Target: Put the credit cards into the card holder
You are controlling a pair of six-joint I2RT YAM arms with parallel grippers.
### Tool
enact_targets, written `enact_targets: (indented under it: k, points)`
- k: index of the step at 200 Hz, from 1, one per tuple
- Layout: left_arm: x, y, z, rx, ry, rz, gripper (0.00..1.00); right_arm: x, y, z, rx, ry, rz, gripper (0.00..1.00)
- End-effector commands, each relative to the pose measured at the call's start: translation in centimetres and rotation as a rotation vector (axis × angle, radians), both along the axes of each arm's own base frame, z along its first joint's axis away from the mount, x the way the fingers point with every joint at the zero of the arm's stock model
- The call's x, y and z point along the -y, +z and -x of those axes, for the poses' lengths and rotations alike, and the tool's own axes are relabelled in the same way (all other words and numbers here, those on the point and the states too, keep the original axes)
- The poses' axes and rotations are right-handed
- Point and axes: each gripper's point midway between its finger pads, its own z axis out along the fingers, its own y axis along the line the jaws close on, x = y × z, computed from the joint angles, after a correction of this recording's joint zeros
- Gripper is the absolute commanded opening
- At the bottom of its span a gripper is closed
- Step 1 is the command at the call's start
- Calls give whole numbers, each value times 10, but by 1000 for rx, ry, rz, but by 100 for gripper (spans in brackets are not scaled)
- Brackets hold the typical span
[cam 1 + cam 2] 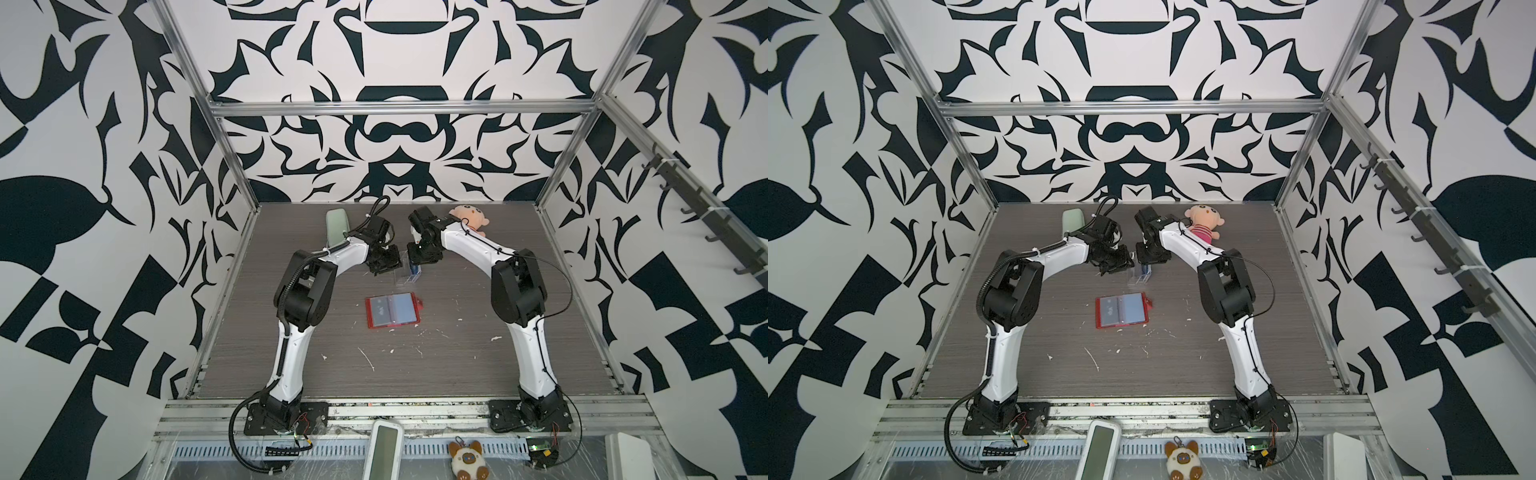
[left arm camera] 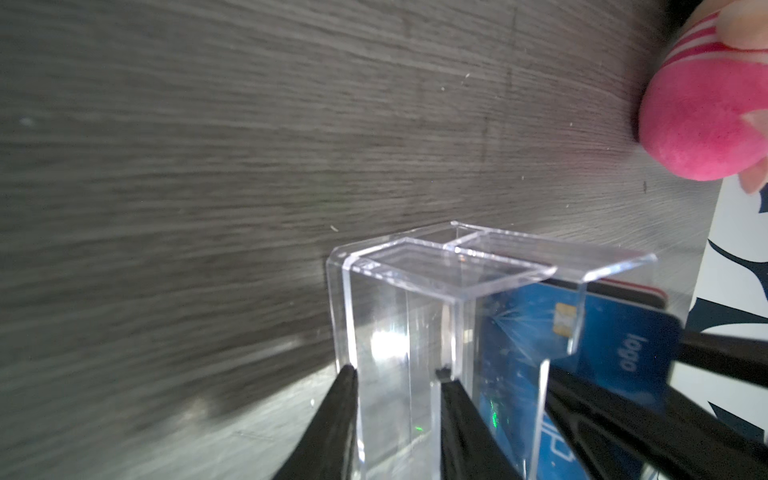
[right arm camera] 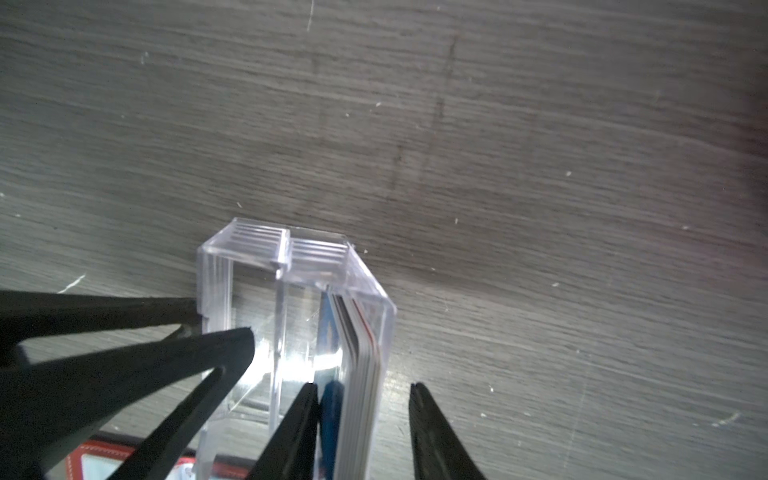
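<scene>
Both top views: left arm (image 1: 307, 291), right arm (image 1: 517, 291) elbows-up, wrists over clear box (image 1: 402, 280); card holder (image 1: 392, 311) open on desk (image 1: 457, 365).
Left wrist: left fingers (image 2: 336, 415) clamp box wall.
Right wrist: right fingers (image 3: 432, 436) apart, straddling credit cards (image 3: 361, 386) in box.

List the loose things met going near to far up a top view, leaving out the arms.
Cat plush → card holder → clear box → doll.
</scene>
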Motion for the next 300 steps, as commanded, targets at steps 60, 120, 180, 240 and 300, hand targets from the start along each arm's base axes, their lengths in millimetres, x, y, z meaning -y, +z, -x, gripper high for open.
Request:
enact_targets:
  k: [60, 120, 180, 240, 300]
  points:
    - [-17, -26, 10, -79, 21, -71, 35, 8, 37, -4, 66, -2, 53, 37]
    - [-18, -27, 9, -79, 22, -71, 34, 7, 45, -3, 80, 2, 56, 33]
    - [-19, -30, 11, -87, 23, -75, 34, 6, 53, 0, 89, 10, 58, 23]
    - [-19, -30, 12, -86, 23, -78, 34, 6, 55, 1, 92, 13, 66, 25]
    - [-20, -30, 11, -86, 26, -79, 34, 5, 62, 3, 104, 19, 70, 26]
